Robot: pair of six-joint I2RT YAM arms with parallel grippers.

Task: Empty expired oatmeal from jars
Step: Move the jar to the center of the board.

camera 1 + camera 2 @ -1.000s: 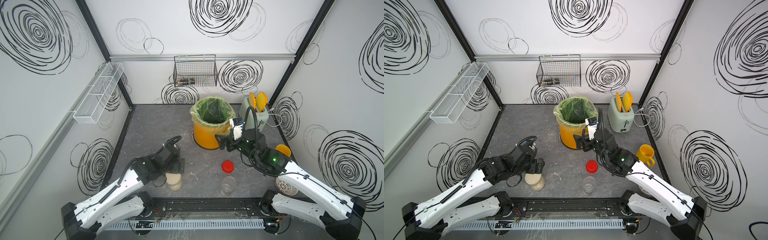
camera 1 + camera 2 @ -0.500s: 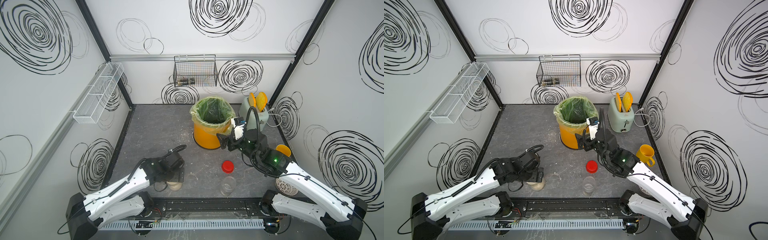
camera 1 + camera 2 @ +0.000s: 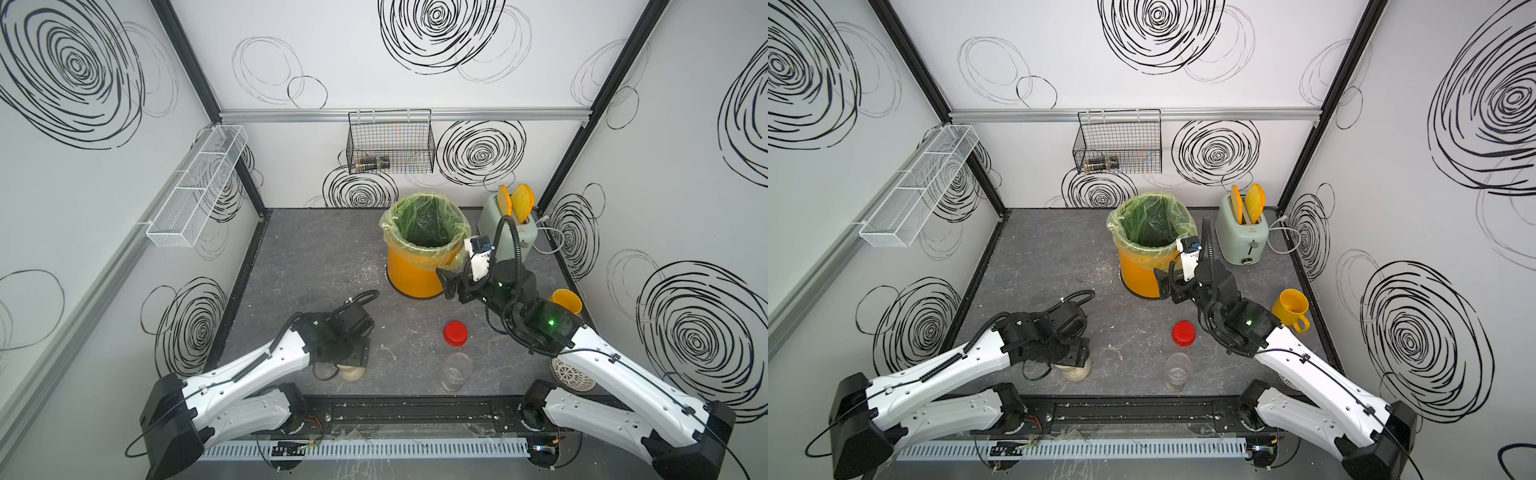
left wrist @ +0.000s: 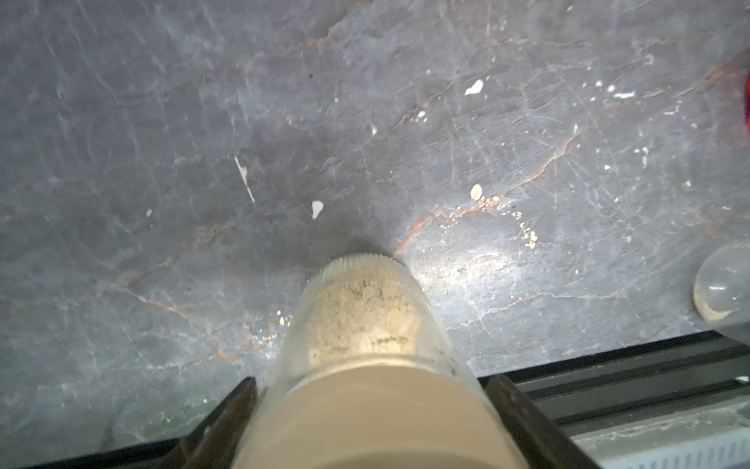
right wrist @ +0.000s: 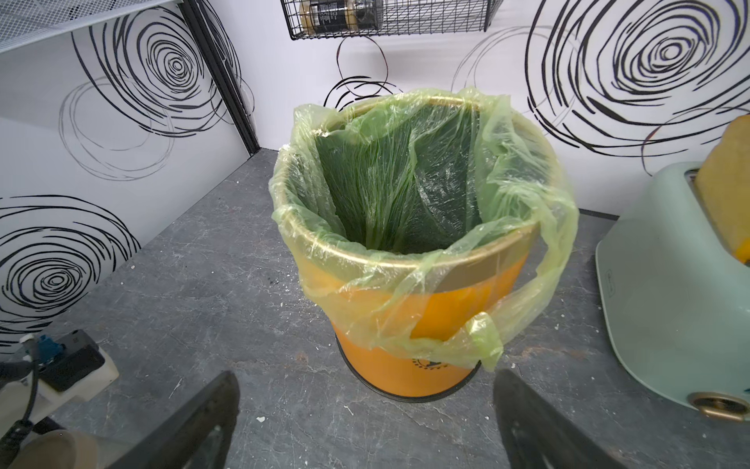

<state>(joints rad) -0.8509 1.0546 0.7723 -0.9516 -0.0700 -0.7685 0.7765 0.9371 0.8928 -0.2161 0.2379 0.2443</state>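
a: where is the oatmeal right now?

b: your oatmeal [image 4: 361, 308] is in the wider jar [image 3: 353, 372], pale and crumbly behind the clear wall, with the beige lid [image 4: 365, 422] on top. the jar stands upright on the grey table [image 3: 316, 266], near the front edge on your left side.

a: and my left gripper?

b: your left gripper [image 4: 371, 379] comes down over that jar from above. its fingers [image 4: 231, 418] stand one on each side, level with the lid and close against it. i cannot tell whether they press the jar or only flank it.

a: what about the other jar?

b: the slimmer jar [image 3: 456, 371] stands upright and uncapped to the right of the first, well apart from it. it looks nearly empty, with a beige trace at its base in the left wrist view. its red cap [image 3: 455, 333] lies flat on the table just behind it, not touching.

a: and the right side?

b: your right gripper [image 3: 448, 285] is just beside the yellow bin [image 3: 415, 274] with the green liner, pointed at it. its fingers [image 5: 195, 422] are spread wide with nothing between them. loose flakes [image 4: 477, 191] dot the table around the jars.
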